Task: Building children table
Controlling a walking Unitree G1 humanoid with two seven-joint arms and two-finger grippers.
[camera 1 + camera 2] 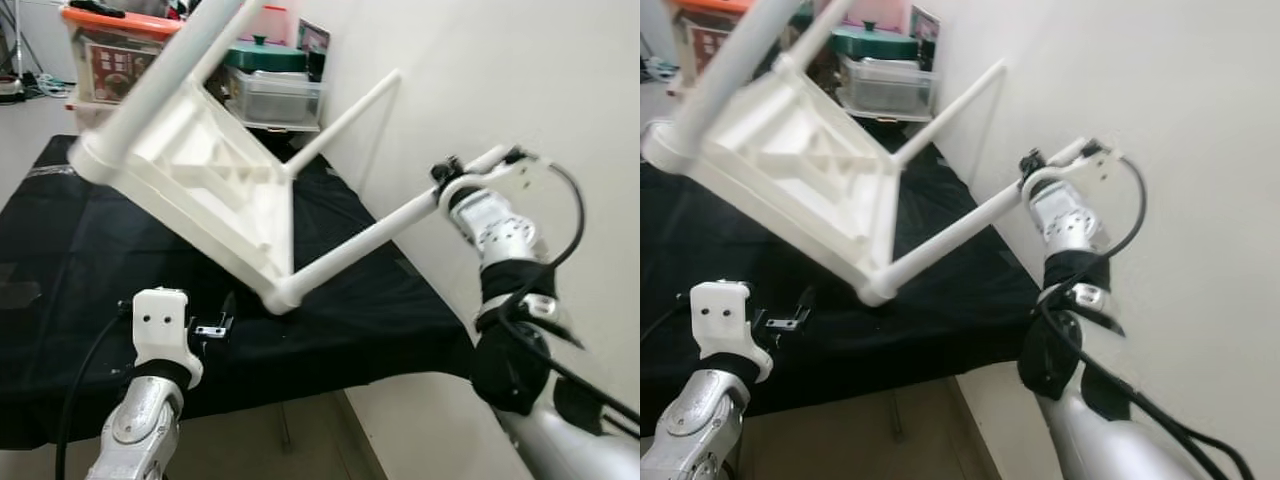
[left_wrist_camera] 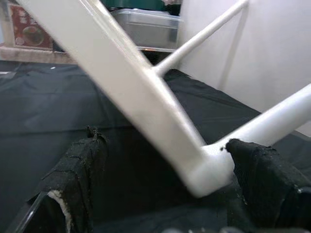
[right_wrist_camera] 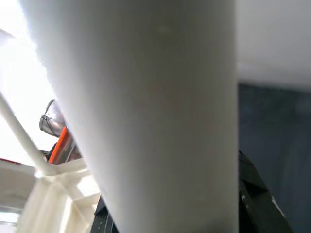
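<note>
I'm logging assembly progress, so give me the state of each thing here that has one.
white children's table: legs attached, tilted, one corner resting on the black cloth.
right gripper: shut on a table leg near its end.
left gripper: open, low, beside the resting corner.
clear storage bin: lidded.
</note>
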